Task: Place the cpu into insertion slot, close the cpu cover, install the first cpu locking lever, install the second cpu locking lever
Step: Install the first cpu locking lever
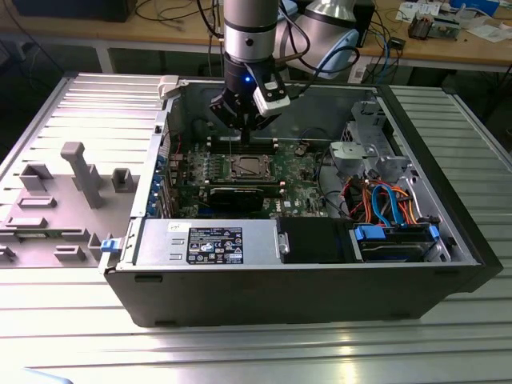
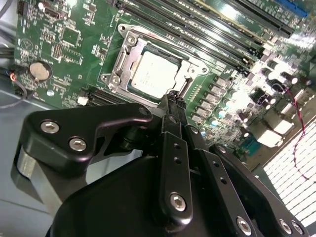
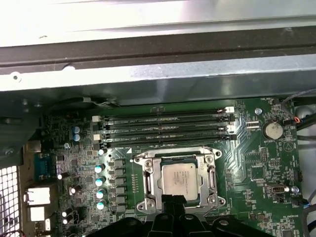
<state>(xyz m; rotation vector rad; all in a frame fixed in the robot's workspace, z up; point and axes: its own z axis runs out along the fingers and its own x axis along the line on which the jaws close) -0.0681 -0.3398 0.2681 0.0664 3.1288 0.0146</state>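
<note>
Clamping shut on nothing, the fingers [image 2: 168, 107] of your gripper [image 2: 173, 97] hover just short of the cpu [image 2: 154, 74], which lies straight ahead of the tips, seated in the insertion slot [image 3: 213, 154] with the cpu cover [image 3: 211, 180] seemingly down around it and the memory slots [image 3: 163, 126] beyond.

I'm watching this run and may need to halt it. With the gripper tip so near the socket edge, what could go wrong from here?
1. The gripper hangs right at the rim of the cpu cover; a small drift might scrape the cpu or bend that thin frame.
2. The memory slots and the row of capacitors crowd the socket, so a sideways sweep could knock them.
</note>
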